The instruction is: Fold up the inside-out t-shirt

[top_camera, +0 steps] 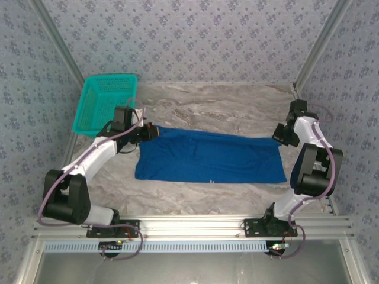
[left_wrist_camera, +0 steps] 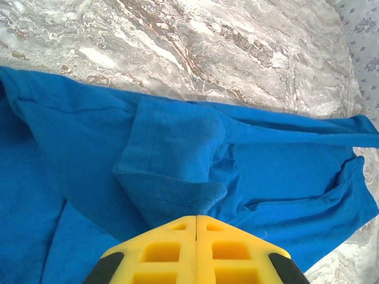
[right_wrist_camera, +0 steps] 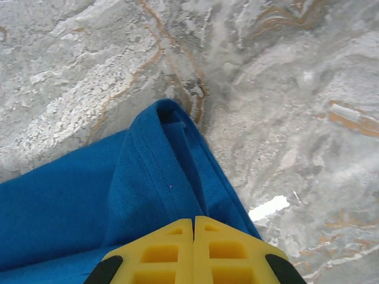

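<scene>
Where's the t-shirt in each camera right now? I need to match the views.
Top external: t-shirt spread flat mid-frame.
Left wrist: t-shirt across the lower part, bunched up to the left gripper.
Right wrist: t-shirt lower left, hem fold running to the right gripper.
Shared landmark: the marble table beyond the cloth.

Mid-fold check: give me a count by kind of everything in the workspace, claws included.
Royal-blue cotton t-shirt: 1
Teal plastic mesh basket: 1
Yellow claws, each shut on an end of the t-shirt: 2 (left claw, right claw)
Total: 4
</scene>
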### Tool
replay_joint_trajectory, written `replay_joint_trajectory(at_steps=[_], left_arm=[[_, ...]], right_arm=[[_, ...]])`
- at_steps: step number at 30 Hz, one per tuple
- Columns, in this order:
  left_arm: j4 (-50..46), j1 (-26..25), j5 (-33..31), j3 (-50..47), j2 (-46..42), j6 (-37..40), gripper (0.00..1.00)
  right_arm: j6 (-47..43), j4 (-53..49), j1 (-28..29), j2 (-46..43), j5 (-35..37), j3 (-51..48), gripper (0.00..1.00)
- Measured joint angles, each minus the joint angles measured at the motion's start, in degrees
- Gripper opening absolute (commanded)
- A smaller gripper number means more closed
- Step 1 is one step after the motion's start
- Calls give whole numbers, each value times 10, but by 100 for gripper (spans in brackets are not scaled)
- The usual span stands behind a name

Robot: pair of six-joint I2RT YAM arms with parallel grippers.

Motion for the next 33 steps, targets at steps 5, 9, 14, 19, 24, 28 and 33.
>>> replay_joint_trajectory(at_steps=[5,9,14,19,24,28,33], left_arm=[[-4,2,-14,-18,-27,-3,0],[-3,3,-14,-32,-47,-10,0],[2,3,-14,-40,-51,-15,0],[2,3,-25,-68,-56,-14,0],[0,3,-41,-101,-56,-14,0],[3,3,-42,-126,-56,-15,0],[9,2,-42,-168,-56,-19,0]], right_arm=[[0,-6,-2,-2,10,-8,0],[4,-12,-3,-2,16,-8,0],[7,-18,-3,-4,23,-8,0],[13,-14,-4,-9,32,-33,0],[25,-13,-5,-9,47,-70,1],[37,-3,-13,-9,56,-97,9],[52,9,-26,2,67,-104,23]])
